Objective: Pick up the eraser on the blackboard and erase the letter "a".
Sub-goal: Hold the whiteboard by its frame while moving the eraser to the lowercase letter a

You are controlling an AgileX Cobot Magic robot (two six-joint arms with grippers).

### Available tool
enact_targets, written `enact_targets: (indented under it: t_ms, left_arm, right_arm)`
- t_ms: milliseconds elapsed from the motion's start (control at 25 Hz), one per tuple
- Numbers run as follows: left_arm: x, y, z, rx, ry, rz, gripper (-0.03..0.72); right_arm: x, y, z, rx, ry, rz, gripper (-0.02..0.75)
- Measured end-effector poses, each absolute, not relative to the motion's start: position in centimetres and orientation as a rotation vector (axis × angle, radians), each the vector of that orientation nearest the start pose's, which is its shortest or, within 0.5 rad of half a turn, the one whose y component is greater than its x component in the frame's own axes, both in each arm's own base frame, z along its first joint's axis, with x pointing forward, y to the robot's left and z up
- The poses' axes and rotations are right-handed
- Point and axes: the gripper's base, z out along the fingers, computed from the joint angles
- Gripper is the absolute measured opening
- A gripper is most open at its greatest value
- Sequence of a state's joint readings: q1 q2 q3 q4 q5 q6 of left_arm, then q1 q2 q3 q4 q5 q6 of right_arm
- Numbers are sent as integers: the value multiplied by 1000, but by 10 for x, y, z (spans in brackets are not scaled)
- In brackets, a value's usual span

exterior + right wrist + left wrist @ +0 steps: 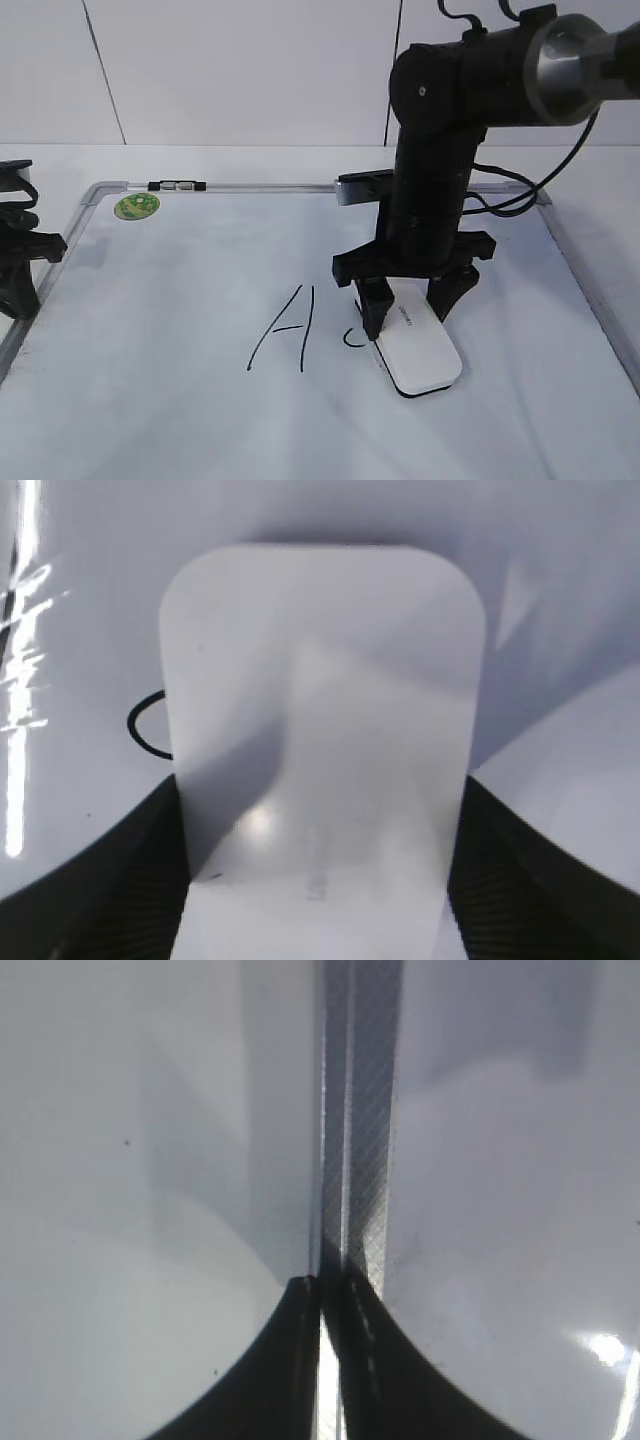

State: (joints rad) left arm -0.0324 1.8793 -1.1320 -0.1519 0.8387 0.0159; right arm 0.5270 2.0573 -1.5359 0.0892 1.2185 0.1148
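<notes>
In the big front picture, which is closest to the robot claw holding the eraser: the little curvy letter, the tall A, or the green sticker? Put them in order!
Measured from the right gripper:
1. The letter "a", a curve just left of the eraser.
2. The capital A, farther left.
3. The green sticker, in the blackboard's far left corner.

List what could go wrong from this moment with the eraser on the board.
1. The eraser lies beside the capital A, so a wide leftward stroke could smear it.
2. Part of the small a shows left of the eraser; a short wipe might leave it.
3. The right gripper holds only the eraser's middle, so pressing could tilt it.
</notes>
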Motion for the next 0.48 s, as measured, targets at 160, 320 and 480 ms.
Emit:
enact_targets:
  t_ms: [160, 320, 480]
  left_arm:
    - [341, -21, 154, -77, 3064, -182, 25]
    - [341, -21, 154, -77, 3064, -182, 25]
    - [341, -21, 154, -77, 3064, -182, 27]
  right_arm:
    - [336, 210, 177, -644, 3178, 60, 538]
    - [334, 214, 177, -677, 3166, 37, 538]
    - [332, 218, 177, -702, 3162, 31, 538]
